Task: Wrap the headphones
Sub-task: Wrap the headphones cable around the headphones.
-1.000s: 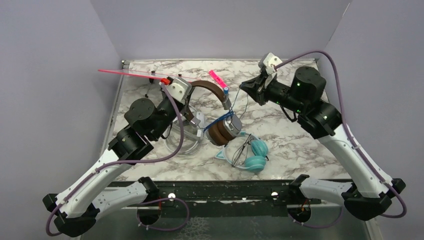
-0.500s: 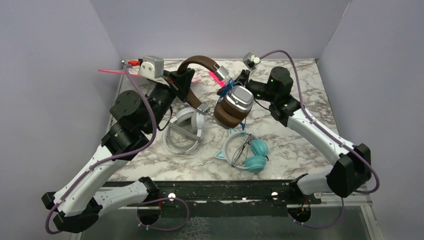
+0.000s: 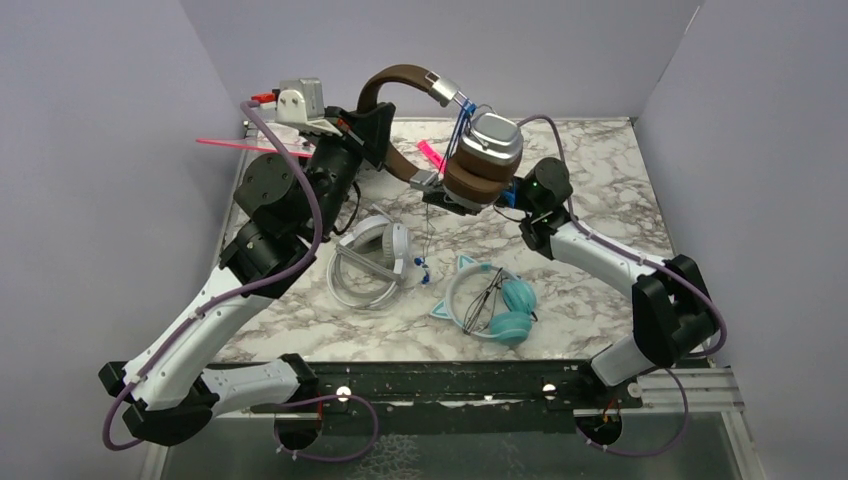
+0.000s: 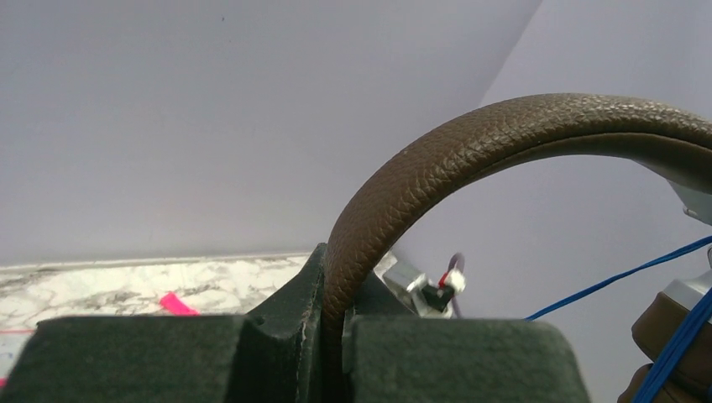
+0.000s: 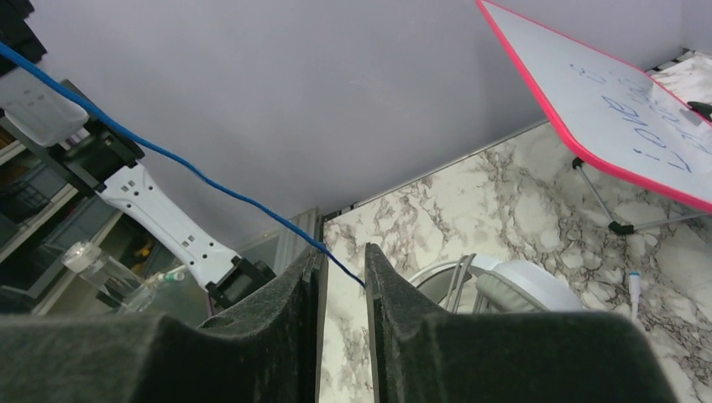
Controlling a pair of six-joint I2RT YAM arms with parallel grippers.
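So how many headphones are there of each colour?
brown headphones: 1
white-grey headphones: 1
teal cat-ear headphones: 1
Total: 3

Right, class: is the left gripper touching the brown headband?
Touching. The left wrist view shows the brown headband pinched between the jaws of the left gripper.

Marble table [image 3: 600, 200], white-grey headphones [image 3: 390, 245], teal headphones [image 3: 516, 297] (cat ears), lying apart
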